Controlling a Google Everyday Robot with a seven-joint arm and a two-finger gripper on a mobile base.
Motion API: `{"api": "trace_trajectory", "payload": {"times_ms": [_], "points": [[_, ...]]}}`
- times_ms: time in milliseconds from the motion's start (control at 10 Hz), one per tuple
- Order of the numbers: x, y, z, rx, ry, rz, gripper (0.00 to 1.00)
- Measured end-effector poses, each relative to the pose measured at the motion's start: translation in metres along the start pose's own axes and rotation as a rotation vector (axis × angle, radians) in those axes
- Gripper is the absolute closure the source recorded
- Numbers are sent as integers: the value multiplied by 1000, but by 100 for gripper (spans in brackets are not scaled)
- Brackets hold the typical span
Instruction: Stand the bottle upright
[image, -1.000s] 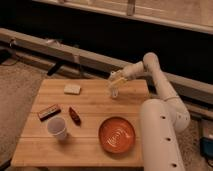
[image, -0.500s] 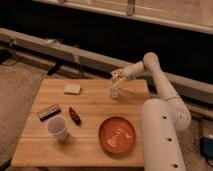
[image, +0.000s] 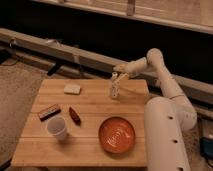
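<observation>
The bottle (image: 114, 87) is small, slim and pale. It stands upright on the wooden table (image: 90, 150), near the far edge and right of the middle. My gripper (image: 119, 70) is just above and slightly right of the bottle's cap, at the end of the white arm (image: 150, 61) that reaches in from the right. I cannot tell whether it touches the cap.
A white translucent cup (image: 57, 128) stands front left. An orange plate (image: 116, 134) lies front right. A dark red oblong item (image: 74, 115), a dark bar (image: 49, 112) and a pale block (image: 72, 89) lie on the left half. The robot's white body (image: 165, 135) is at the table's right edge.
The gripper has risen a little and shifted right, from around the bottle's top to just above it. The bottle stays upright in the same spot.
</observation>
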Motion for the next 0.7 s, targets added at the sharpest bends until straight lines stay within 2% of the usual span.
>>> {"api": "trace_trajectory", "payload": {"times_ms": [700], "points": [[-6, 1, -2, -10, 1, -2, 20]]}}
